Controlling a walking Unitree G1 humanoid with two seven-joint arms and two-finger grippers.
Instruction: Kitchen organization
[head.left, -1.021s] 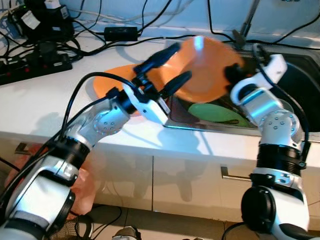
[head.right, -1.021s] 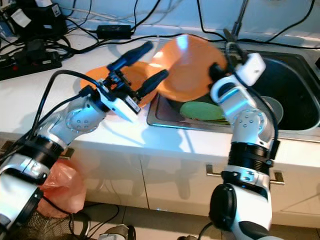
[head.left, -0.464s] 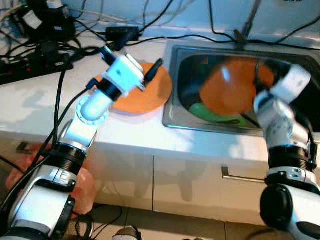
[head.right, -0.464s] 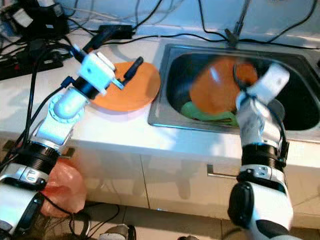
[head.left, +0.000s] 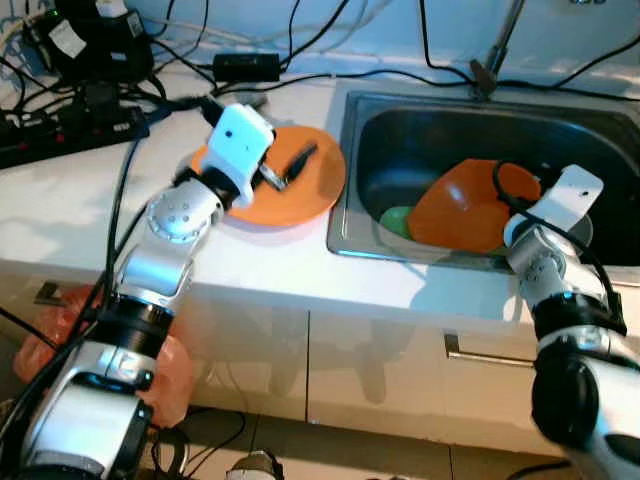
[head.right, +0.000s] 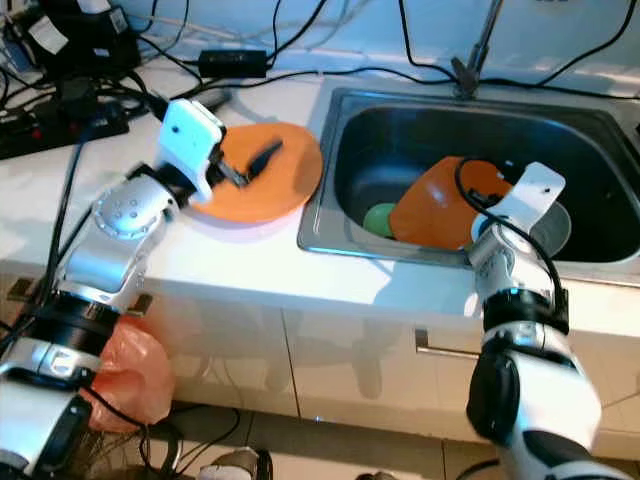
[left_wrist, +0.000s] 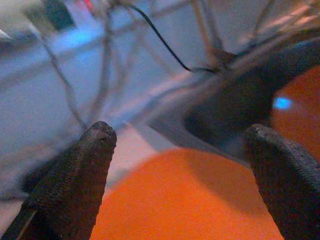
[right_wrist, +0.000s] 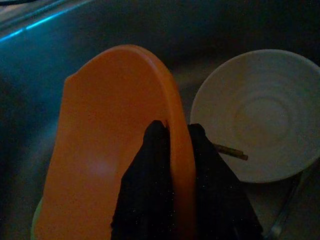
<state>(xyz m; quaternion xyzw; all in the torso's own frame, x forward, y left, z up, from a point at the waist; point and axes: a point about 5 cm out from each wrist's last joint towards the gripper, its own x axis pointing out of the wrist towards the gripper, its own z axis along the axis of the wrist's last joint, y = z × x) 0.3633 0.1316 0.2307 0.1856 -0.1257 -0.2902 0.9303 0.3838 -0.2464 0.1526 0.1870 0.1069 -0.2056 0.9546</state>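
The right hand (head.left: 508, 190) is down in the sink (head.left: 420, 120), pinched closed on the rim of an orange plate (head.left: 462, 205) that stands tilted against the basin wall over a green plate (head.left: 396, 218). In the left eye view the left hand (head.left: 270, 150) hovers over a second orange plate (head.left: 300, 195) lying flat on the white tabletop (head.left: 90, 210) just beside the sink, its fingers spread and holding nothing.

The right eye view shows the same layout, with cables (head.right: 300, 45) and a power strip (head.right: 60, 120) crowding the back of the tabletop near the left arm; a sweep of that arm could snag them.

In the left wrist view both fingertips (left_wrist: 97, 137) stand wide apart above the tabletop plate. A careless descent could push it toward the sink lip.

The right wrist view shows the fingers (right_wrist: 155, 165) clamped on either side of the thin plate edge, with a white bowl (right_wrist: 260, 115) just beside it on the sink floor. I judge the narrow edge grip is the main risk: the plate could pivot, slip and strike the bowl.

No brand, label or writing can be read.
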